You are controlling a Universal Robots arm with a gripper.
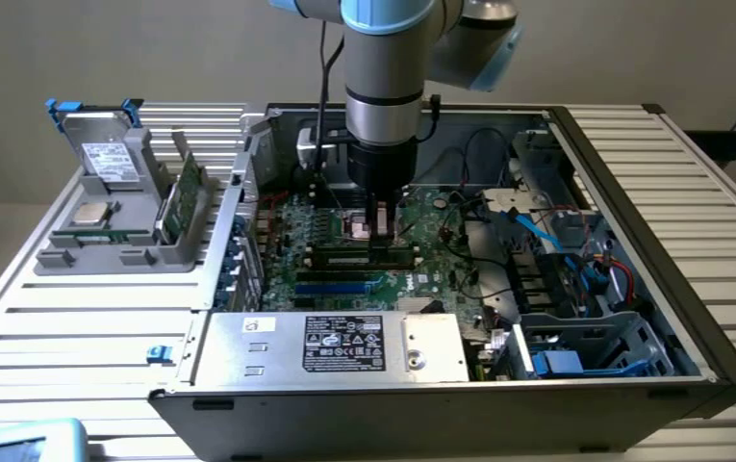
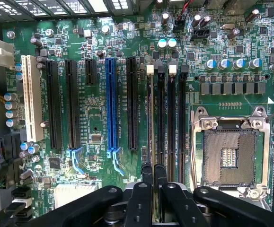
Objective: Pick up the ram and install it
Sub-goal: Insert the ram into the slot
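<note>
The pick-up looks done and the install nearly so: the ram [image 2: 150,118] stands edge-on in 1 slot of the motherboard [image 2: 99,118], with the gripper [image 2: 154,168] jaws narrowed on its top edge, not yet released.

Ram [image 2: 151,123]: thin stick, seen edge-on, upright along black memory slot [image 2: 149,71] on motherboard [image 2: 99,118], one end pinched between jaws.

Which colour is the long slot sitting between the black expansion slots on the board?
The slot is blue; wrist view shows it best.
</note>
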